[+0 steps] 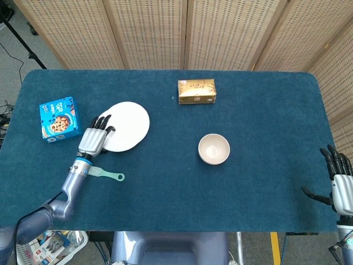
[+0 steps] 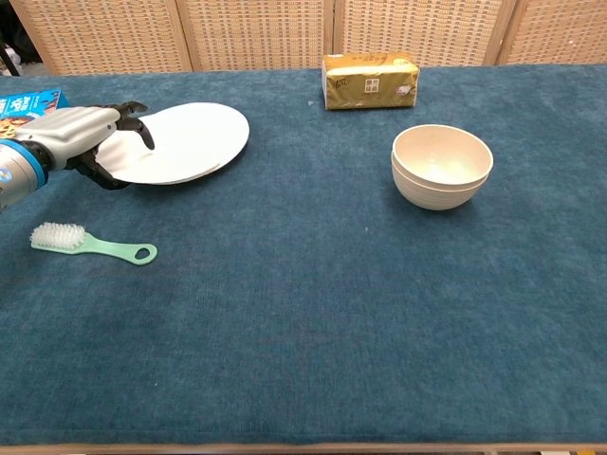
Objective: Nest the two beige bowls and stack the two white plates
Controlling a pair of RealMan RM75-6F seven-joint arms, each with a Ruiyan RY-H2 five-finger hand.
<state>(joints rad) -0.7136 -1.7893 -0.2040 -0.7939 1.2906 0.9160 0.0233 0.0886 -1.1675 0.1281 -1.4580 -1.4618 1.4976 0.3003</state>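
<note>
On the left side of the blue desk [image 1: 265,182], the left robot hand [image 1: 95,139] grasps the near-left rim of the white plates [image 1: 128,126], fingers above and thumb underneath (chest view); the two plates lie stacked. Right of centre sit the beige bowls [image 2: 442,167], one nested inside the other. At the desk's right edge the right robot hand [image 1: 340,185] hangs released, fingers spread. Near the plates lie a green brush [image 2: 87,243], a blue box [image 1: 57,118] and a golden tissue pack [image 1: 197,91].
</note>
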